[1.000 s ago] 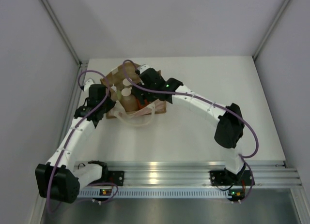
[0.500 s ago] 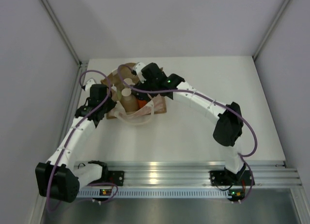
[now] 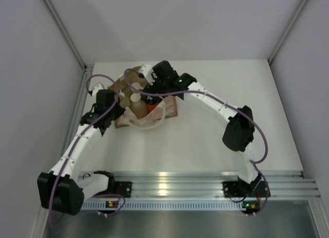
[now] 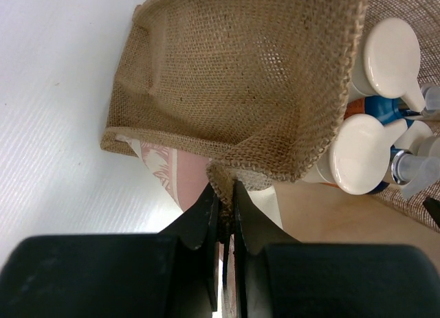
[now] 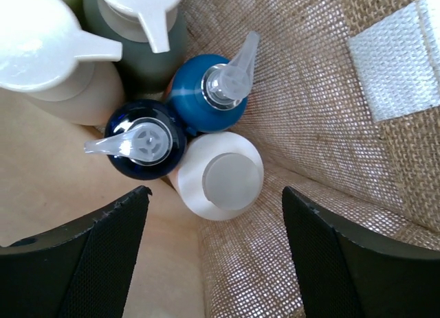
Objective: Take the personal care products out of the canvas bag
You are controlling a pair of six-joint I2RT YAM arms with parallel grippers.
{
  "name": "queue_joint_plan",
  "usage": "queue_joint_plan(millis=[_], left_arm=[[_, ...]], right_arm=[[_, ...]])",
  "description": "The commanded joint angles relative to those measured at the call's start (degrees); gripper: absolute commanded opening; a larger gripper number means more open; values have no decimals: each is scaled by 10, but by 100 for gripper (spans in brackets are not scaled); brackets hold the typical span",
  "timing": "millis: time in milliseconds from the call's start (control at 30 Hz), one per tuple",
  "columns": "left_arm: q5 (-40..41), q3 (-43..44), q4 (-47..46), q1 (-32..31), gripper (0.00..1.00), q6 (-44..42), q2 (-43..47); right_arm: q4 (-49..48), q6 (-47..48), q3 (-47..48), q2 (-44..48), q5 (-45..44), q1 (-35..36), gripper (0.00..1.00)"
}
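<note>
Over the last second the right arm (image 3: 211, 102) has been moved toward the back of the bag (image 3: 172, 108). The right gripper (image 5: 214, 194) is now placed directly above the bag's open mouth, toward its right edge. Its jaws are spread wide and nothing is held between them. A white bottle (image 5: 220, 174) with a frosted cap is framed between the jaws, deep inside the bag against the woven wall. Packed just beside it and touching are a dark blue bottle (image 5: 141, 143) and a lighter blue bottle (image 5: 206, 98). A grey-green bottle (image 5: 148, 50) and a beige bottle (image 5: 69, 84) are seen beyond them.

The left gripper (image 4: 223, 194) is clamped on the bag's rim at the left side of the bag, so the mouth is kept open. No bottle has yet been brought out; every bottle in view lies inside the bag. The approach is judged complete, and a descent onto the white bottle appears to be prepared. The fingers may be hindered by the crowded nozzles.
</note>
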State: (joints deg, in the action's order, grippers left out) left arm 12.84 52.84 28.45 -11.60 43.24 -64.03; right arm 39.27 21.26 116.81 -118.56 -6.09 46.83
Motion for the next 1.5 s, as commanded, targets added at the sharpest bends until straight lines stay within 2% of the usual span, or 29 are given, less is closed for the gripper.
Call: queue_joint_plan(millis=[0, 167, 267, 367, 400, 567, 767, 900, 1100, 1267, 1467], left_arm=[[-3, -8, 66, -3, 0, -28, -20], [0, -5, 66, -3, 0, -39, -23], [2, 0, 65, -3, 0, -45, -29], [1, 0, 65, -3, 0, -44, -35], [2, 0, 66, -3, 0, -43, -36], [10, 4, 66, -3, 0, -45, -45], [17, 10, 66, -3, 0, -53, -46], [18, 15, 65, -3, 0, -55, -49], [36, 31, 66, -3, 0, -62, -58], [50, 44, 66, -3, 0, -63, -63], [36, 48, 66, -7, 0, -57, -73]], right_arm=[[12, 19, -2, -31, 46, -29, 76], [20, 19, 2, -24, 54, -28, 74], [20, -12, 41, -14, 56, -28, 77], [19, -98, 109, -35, -44, -28, 77], [19, -151, 132, -39, -52, -28, 77], [19, -269, 143, -54, -32, -28, 73], [32, -357, 118, -66, -6, -27, 59], [75, -424, 125, -80, -44, -26, 56], [149, -478, 131, -83, -150, -26, 59], [170, -521, 103, -69, -176, -26, 58], [172, -521, 115, -107, -171, -26, 54]])
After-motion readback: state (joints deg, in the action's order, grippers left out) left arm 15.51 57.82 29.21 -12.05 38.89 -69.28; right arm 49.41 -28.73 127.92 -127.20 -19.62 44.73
